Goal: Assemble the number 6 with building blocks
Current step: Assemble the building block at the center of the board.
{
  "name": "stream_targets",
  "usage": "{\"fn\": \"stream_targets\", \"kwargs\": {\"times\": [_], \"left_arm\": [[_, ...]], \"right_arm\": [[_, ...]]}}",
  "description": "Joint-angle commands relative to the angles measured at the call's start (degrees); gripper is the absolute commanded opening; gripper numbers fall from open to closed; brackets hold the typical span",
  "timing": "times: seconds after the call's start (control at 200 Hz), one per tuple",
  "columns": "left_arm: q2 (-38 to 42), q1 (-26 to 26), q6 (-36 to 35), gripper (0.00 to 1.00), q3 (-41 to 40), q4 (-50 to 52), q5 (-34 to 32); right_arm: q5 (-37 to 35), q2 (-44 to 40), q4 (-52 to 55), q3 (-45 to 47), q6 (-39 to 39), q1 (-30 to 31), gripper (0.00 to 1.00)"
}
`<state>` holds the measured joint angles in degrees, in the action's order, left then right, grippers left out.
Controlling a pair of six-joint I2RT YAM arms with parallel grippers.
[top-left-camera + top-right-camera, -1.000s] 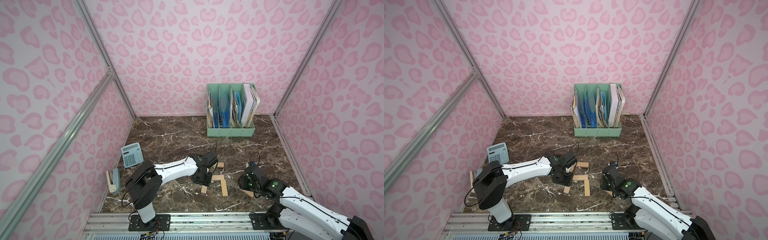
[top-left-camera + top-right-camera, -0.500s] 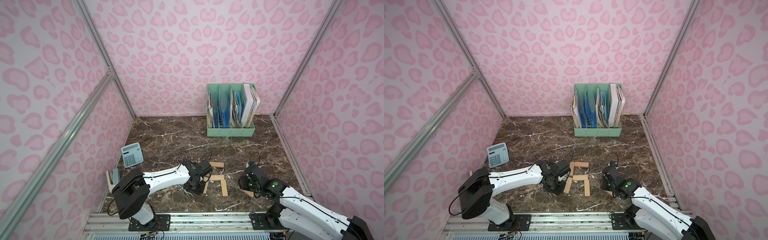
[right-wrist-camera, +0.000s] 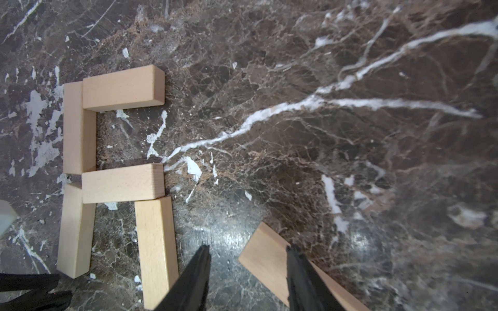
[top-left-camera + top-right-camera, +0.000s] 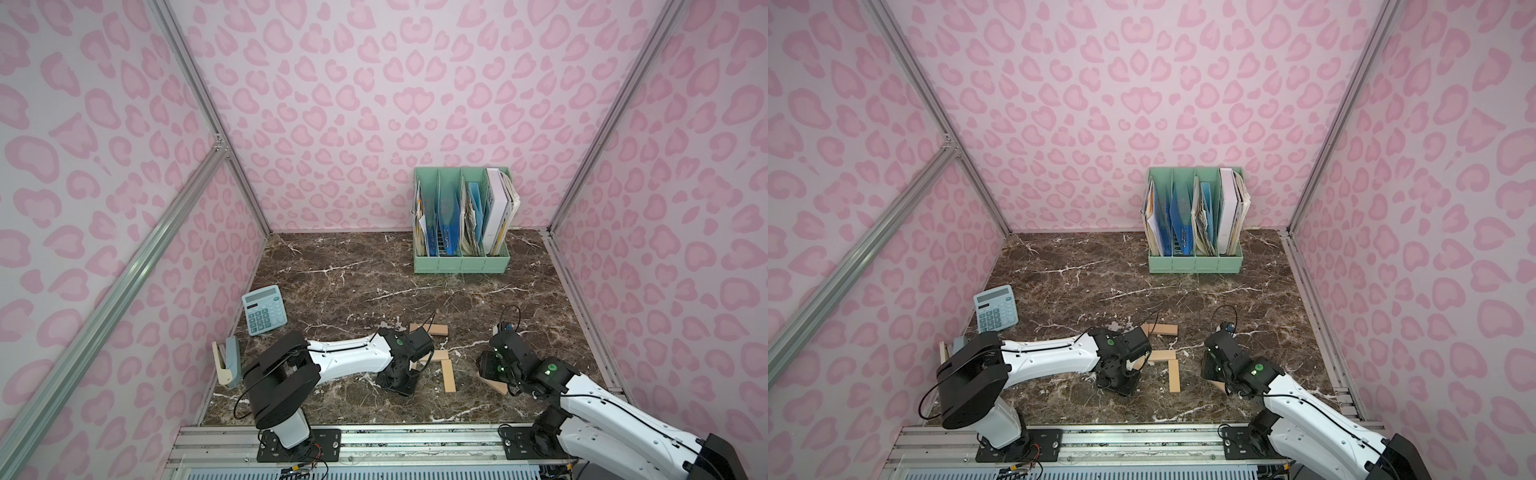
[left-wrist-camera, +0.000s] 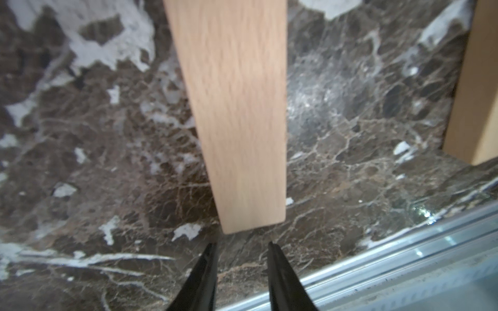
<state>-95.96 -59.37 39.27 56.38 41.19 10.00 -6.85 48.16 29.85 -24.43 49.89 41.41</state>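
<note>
Five pale building blocks lie as a partial number 6 (image 3: 122, 183): top bar (image 4: 434, 329), middle bar (image 4: 438, 354), right leg (image 4: 449, 376) and two left uprights (image 3: 78, 129). My left gripper (image 5: 241, 244) sits low at the near end of the lower left plank (image 5: 237, 115). Its jaws stand slightly apart with nothing between them. A sixth block (image 3: 269, 258) lies slanted on the marble. My right gripper (image 3: 248, 249) hovers open over it, and one finger crosses its top. In both top views the right gripper (image 4: 486, 370) hides most of that block.
A teal calculator (image 4: 264, 309) and a beige-and-grey stapler (image 4: 227, 361) lie by the left wall. A green file organizer (image 4: 461, 224) stands at the back right. A metal rail (image 4: 374, 436) runs along the front edge, close behind the left gripper.
My left arm has drawn back from over the blocks toward the front edge, its jaws narrowing. The lower left plank has come into line under the upper one. The right arm has stayed put.
</note>
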Motion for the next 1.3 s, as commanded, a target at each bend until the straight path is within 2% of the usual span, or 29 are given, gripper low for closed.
{"fn": "stream_targets", "kwargs": {"times": [0.0,0.38,0.71,1.295], "left_arm": [[-0.8,-0.04,-0.65,0.35,0.72,-0.31,0.82],[-2.72,-0.11,-1.38,0.32,2.02,-0.41,1.58],[-3.29,-0.09,-1.47,0.19,2.55,0.14,0.47],[-4.51,-0.1,-2.19,0.18,4.04,0.16,-0.21]], "right_arm": [[-0.35,-0.06,0.57,-0.02,0.52,0.01,0.49],[-0.47,-0.08,0.73,-0.03,0.66,0.03,0.47],[-0.37,-0.09,0.54,0.07,0.84,0.01,0.44],[-0.1,-0.44,0.61,0.17,1.28,-0.01,0.43]]}}
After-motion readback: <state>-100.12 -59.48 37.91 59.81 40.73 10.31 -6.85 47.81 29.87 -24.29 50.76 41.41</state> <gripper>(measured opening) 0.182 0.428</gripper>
